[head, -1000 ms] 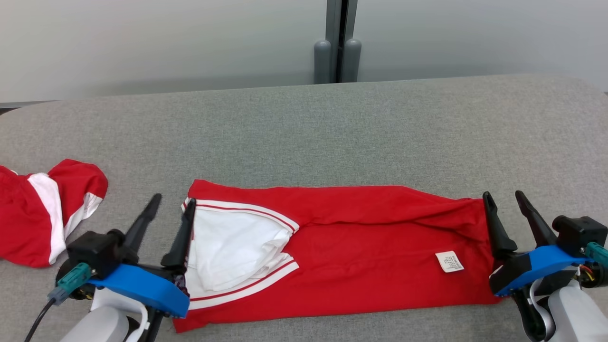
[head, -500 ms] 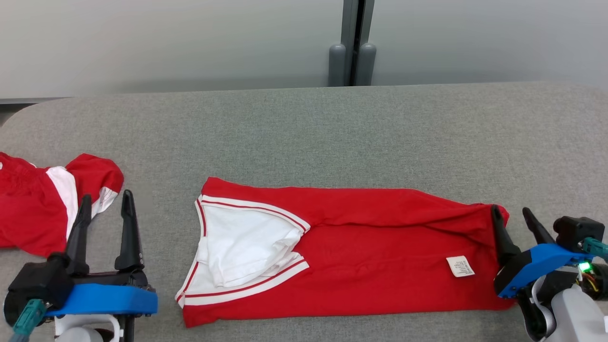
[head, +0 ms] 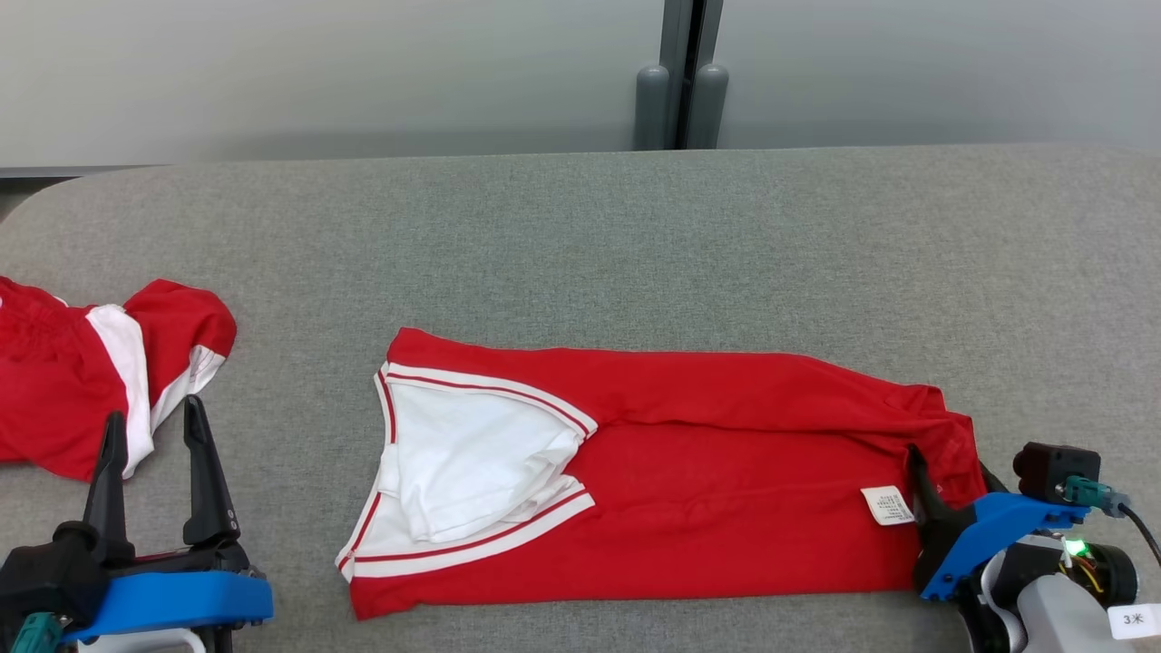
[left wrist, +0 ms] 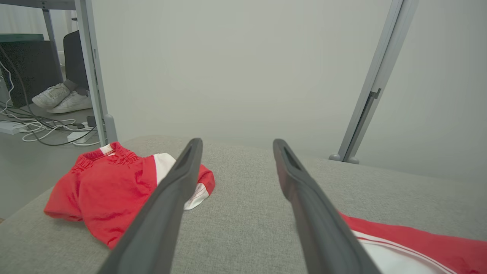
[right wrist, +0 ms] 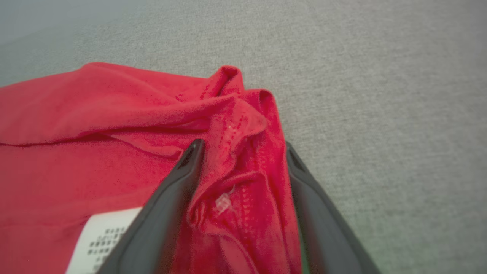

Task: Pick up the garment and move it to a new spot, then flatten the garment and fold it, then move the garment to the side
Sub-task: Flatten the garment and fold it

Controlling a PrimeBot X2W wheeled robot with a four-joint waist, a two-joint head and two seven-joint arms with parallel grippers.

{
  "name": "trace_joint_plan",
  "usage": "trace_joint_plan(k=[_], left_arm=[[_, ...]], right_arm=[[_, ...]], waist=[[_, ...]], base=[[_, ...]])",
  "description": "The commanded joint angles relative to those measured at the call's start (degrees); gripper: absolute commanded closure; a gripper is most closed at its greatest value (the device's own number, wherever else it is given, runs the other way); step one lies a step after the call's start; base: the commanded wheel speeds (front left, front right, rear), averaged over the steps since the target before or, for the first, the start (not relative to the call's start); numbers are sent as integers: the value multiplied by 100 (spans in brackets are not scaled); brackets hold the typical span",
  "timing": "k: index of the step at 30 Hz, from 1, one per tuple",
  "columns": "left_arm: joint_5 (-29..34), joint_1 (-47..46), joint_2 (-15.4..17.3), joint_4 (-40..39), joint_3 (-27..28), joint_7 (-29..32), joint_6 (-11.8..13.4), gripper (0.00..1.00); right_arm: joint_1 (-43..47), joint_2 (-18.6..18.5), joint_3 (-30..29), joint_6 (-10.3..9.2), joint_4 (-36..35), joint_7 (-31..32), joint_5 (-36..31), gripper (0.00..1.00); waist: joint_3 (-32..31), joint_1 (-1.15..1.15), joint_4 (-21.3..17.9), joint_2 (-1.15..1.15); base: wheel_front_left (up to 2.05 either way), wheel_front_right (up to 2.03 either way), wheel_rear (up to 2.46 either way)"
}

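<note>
The garment [head: 689,472] is a red top with a white, red-striped V neck, lying folded lengthwise across the grey table [head: 635,236], neck to the left. My left gripper [head: 152,410] stands open at the lower left, well apart from the neck end; its fingers [left wrist: 236,141] hold nothing. My right gripper [head: 948,458] is open at the garment's right end. In the right wrist view its two fingers [right wrist: 243,144] straddle the bunched hem of the garment [right wrist: 95,125], beside a white label [head: 889,505]. The jaws are not closed on the cloth.
A second red and white piece of clothing [head: 54,390] lies crumpled at the table's left end, just ahead of my left gripper. A grey partition post [head: 680,82] stands behind the table. Feet in white shoes [left wrist: 61,99] and cables [left wrist: 38,129] are on the floor far left.
My left gripper has drawn away from the neck end toward the left and now points at the crumpled piece. The right gripper has pushed onto the hem, which has bunched. The head camera shifted.
</note>
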Motion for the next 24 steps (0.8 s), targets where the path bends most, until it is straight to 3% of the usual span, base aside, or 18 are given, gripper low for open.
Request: trace_joint_plan(k=[1,7,18,24], left_arm=[[134,-2,-71,26,114,-15,-87,0],[416,-52,-241,104,380,-15,-232,0],[739,-13,-409,185,614,-15,-353,0],[810,46,-481,193,658,-15,-374,0]], right_arm=[[38,118,140,9,118,-12,78,100],[-109,-51,257,2,102,-267,335,100],[-351,-960,-362,2,18,-434,459,100],[-326,-912,-292,3,-298,-296,434,100]], waist=[[3,0,-8,0],[-13,0,-66,0],[-132,0,-125,0],[-191,0,-171,0]], base=[[0,0,0],[0,0,0],[0,0,0],[0,0,0]])
